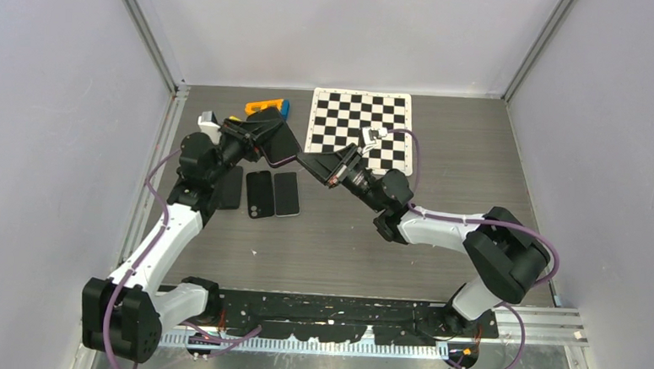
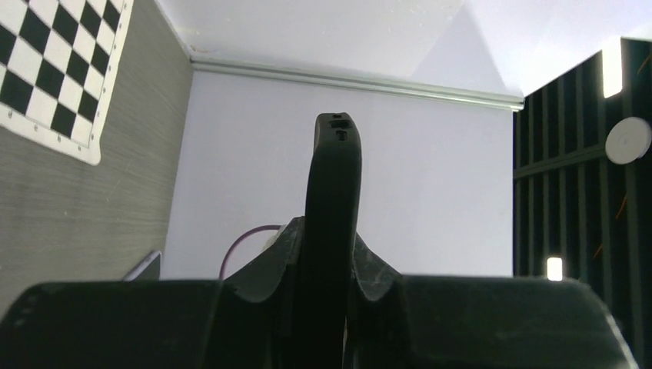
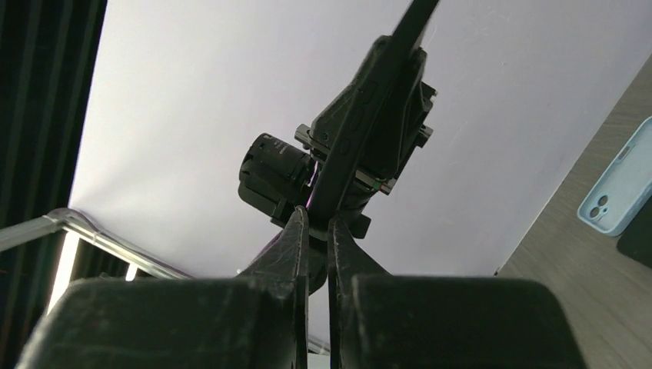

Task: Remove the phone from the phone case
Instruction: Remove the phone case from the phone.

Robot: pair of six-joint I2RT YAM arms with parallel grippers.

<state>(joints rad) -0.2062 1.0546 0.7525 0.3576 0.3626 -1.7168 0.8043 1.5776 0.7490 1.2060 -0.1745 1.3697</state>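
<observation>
The black slab-shaped cased phone (image 1: 277, 144) is held above the table in the upper left of the top view. The left gripper (image 1: 257, 137) and right gripper (image 1: 312, 161) are each clamped on it from opposite sides. It is likely stiff, light and smooth-faced with a softer case lip, so peeling at a corner seems best. Both wrist views show it edge-on between pinched fingers. Only the top view shows three dark flat phones (image 1: 260, 194) lying below it.

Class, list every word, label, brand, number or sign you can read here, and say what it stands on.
None is readable.
The chequered board has tiny letters and numbers along its border, too small to make out; the phone case held up, the phones lying flat and the orange and blue item show no legible marks.
</observation>
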